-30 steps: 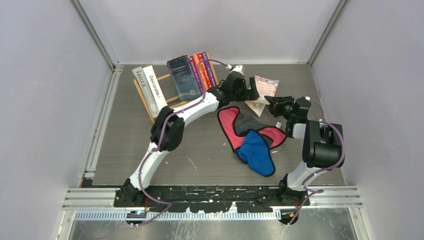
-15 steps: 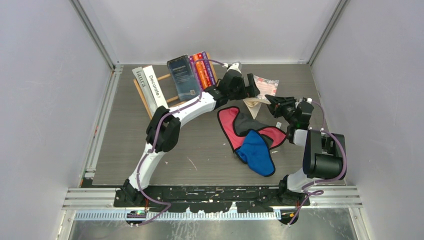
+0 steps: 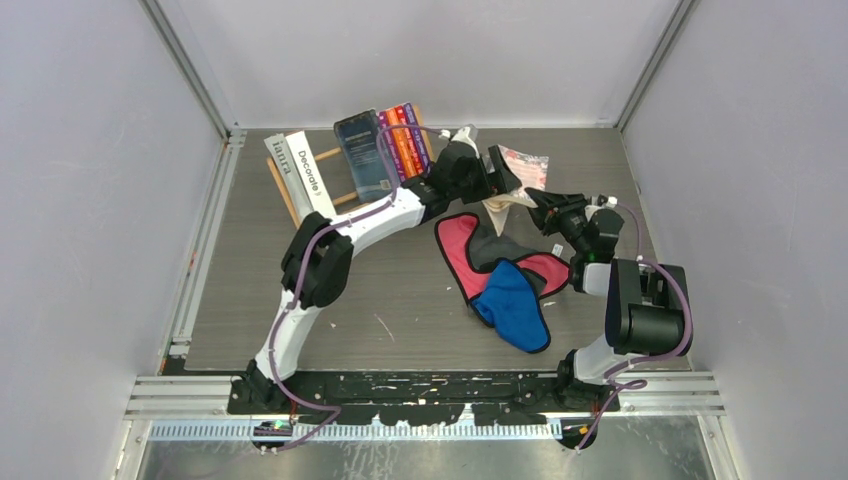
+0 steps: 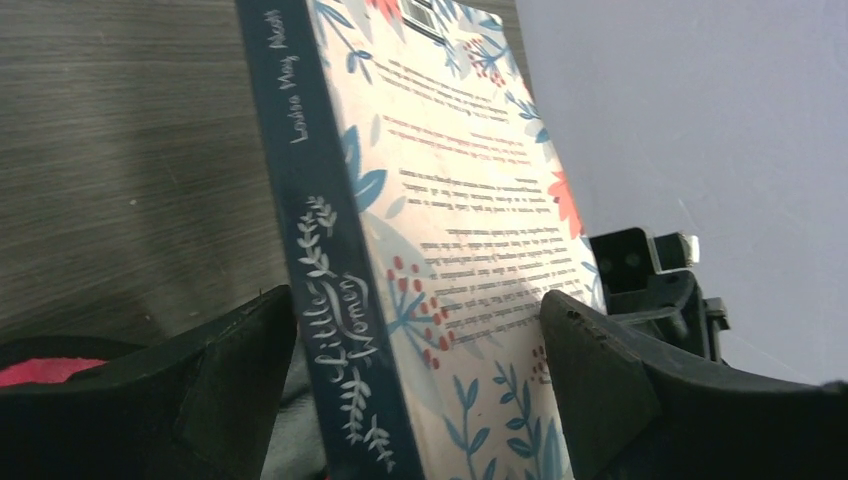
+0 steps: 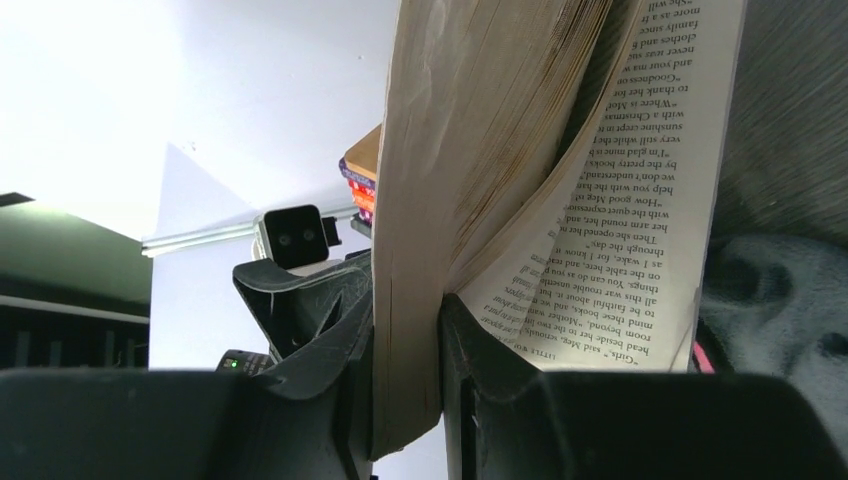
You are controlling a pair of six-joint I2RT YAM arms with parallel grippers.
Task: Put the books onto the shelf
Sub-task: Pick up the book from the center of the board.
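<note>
Handover is judged to be the step in hand. The floral paperback, "Little Women", is held upright between the two arms, well to the right of the shelf. Whether its lower edge rests on the surface cannot be told. The right jaws are closed on most of the page block, while a few leaves are left outside the grip and fan open. A hold of that kind leaves the spine end free, which is probably why the left jaws are set astride it. They are spread wide, one finger on either side of the book, and no firm contact can be made out.

The shelf is already well filled. The grey book and "Decorate" lean at its left end. A dark book is propped face-out near the middle. Purple and orange paperbacks are packed upright at the right end. Bare slats are seen only between "Decorate" and the dark book — the likeliest slot for the paperback.

The red cloth, grey cloth and blue cloth lie heaped on the surface near the right arm, and none of them is needed for the task.
</note>
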